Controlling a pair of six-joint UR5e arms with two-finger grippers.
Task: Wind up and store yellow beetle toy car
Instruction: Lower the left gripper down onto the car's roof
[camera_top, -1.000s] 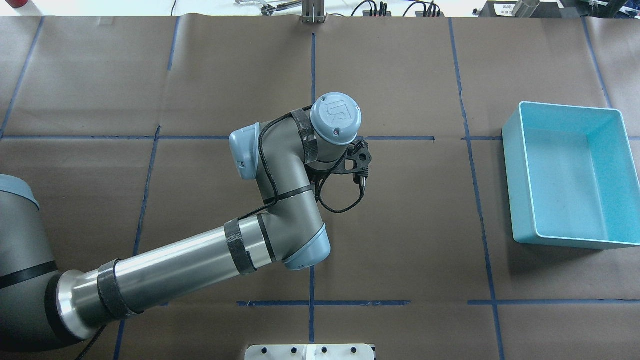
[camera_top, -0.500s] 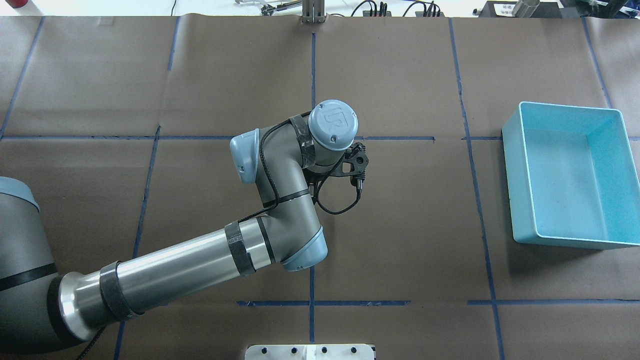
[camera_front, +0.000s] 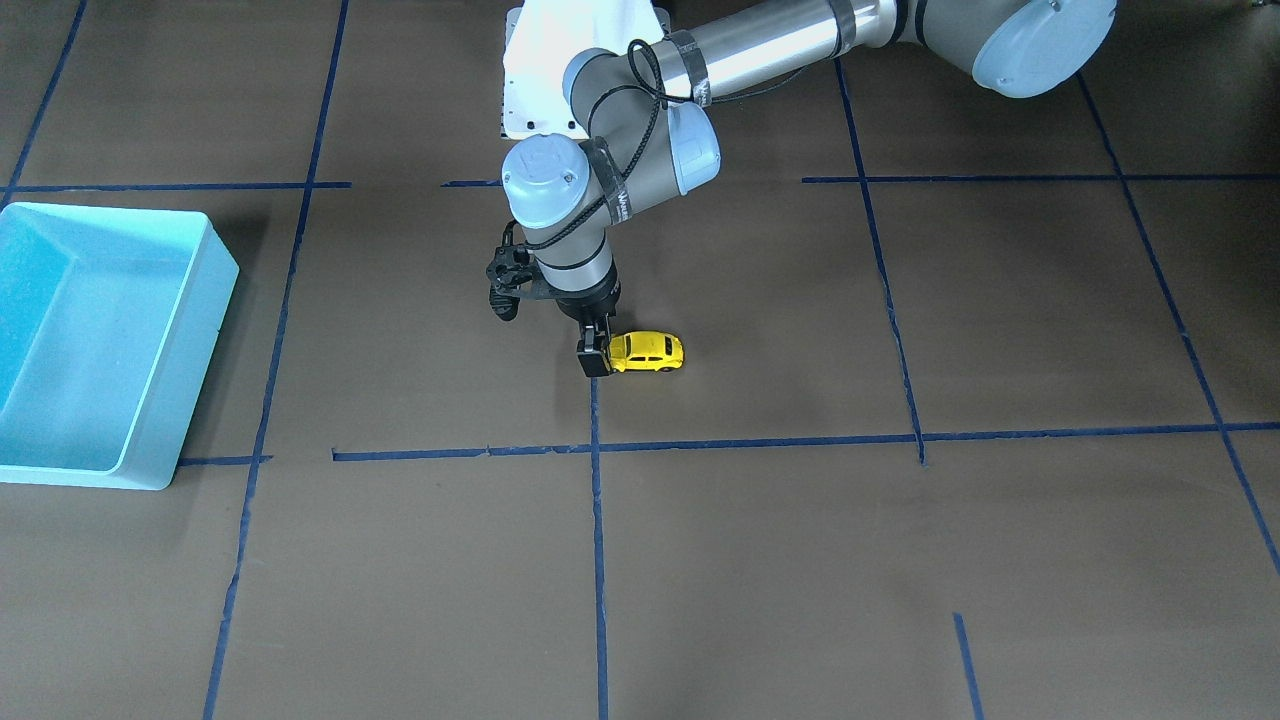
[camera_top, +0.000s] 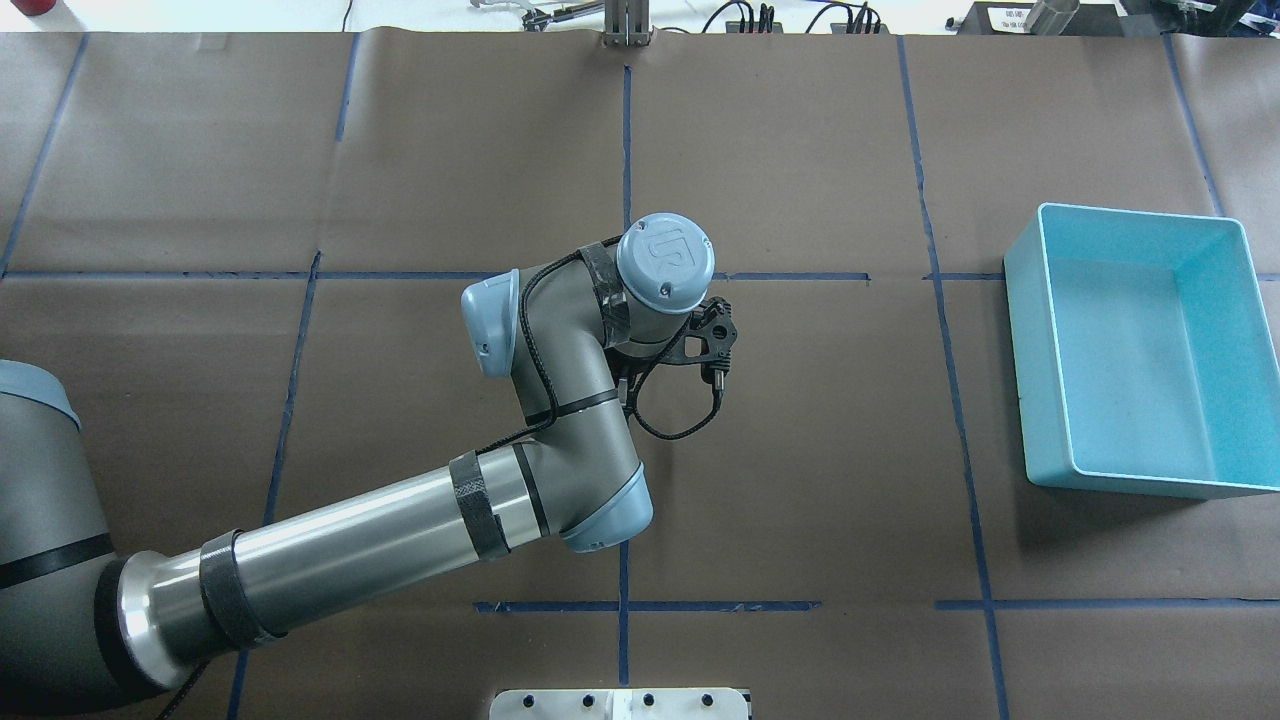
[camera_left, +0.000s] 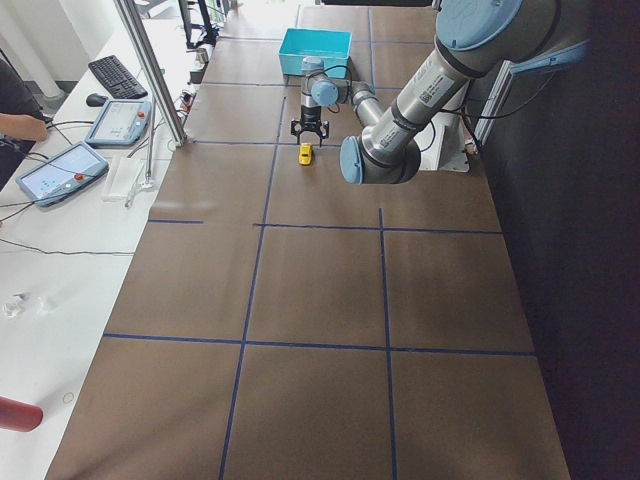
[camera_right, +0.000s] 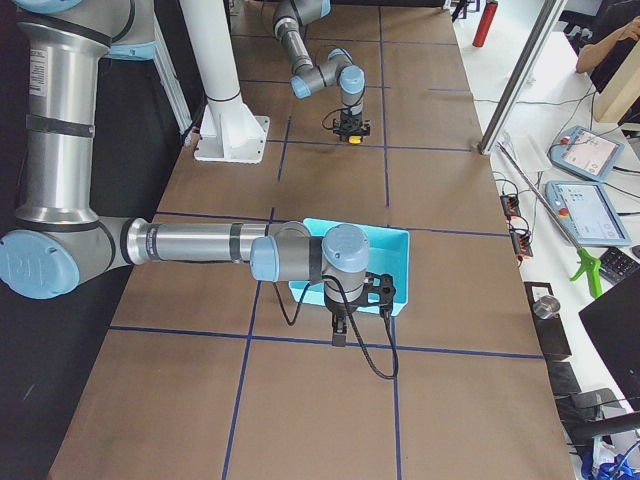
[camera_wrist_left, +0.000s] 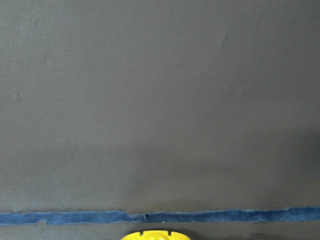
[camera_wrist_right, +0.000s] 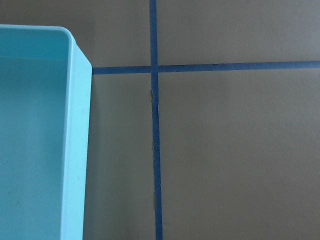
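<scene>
The yellow beetle toy car (camera_front: 648, 352) stands on its wheels on the brown table, near the middle. My left gripper (camera_front: 594, 360) points straight down at the car's end that faces the bin. Its fingers do not grip the car yet. The left wrist view shows only the car's yellow top (camera_wrist_left: 155, 235) at its bottom edge, beside a blue tape line. In the overhead view my wrist hides the car. The turquoise bin (camera_top: 1040, 380) is empty at the table's right. My right gripper (camera_right: 339, 335) hangs beside the bin's outer corner (camera_wrist_right: 77, 150). I cannot tell if it is open.
Blue tape lines (camera_front: 760, 441) mark a grid on the brown paper. The white robot base (camera_front: 560, 80) is at the table's robot side. A metal pole (camera_left: 150, 70) and operator tablets (camera_left: 110, 120) stand beyond the far edge.
My left wrist has shifted a little toward the robot's side and seems slightly lower. The bin has not moved.
</scene>
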